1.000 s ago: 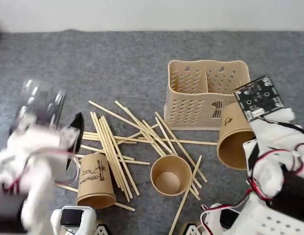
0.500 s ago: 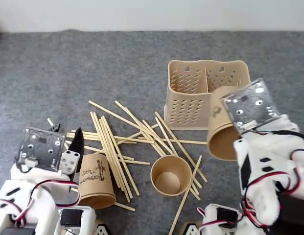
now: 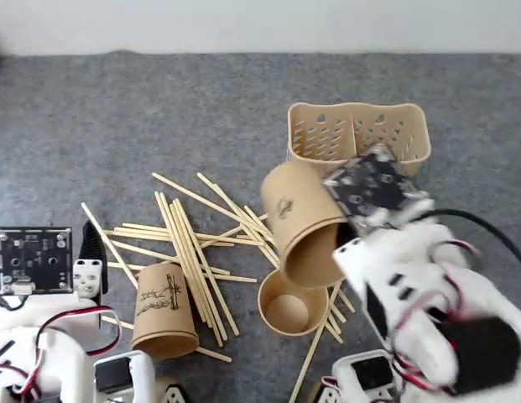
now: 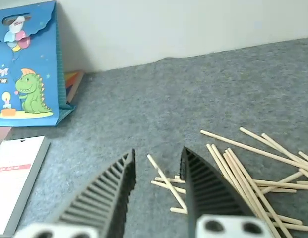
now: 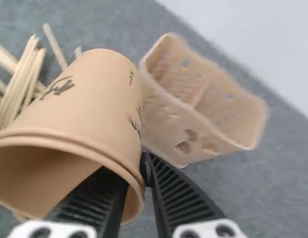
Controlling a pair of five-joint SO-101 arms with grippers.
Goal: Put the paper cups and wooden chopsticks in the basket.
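With the cup-loading step apparently in hand, the right claw (image 5: 144,159) grasps a tan printed paper cup (image 3: 295,220) by its rim, tilted just before the beige perforated plastic basket (image 3: 325,141), and would next bring it left over the upright cup on the table; the left claw (image 4: 158,154) hangs released.

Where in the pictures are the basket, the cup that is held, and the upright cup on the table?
basket (image 3: 317,138), high view, on its perforated wall.
held cup (image 3: 292,210), high view, on its side wall.
upright cup (image 3: 287,312), high view, on its inner bottom.
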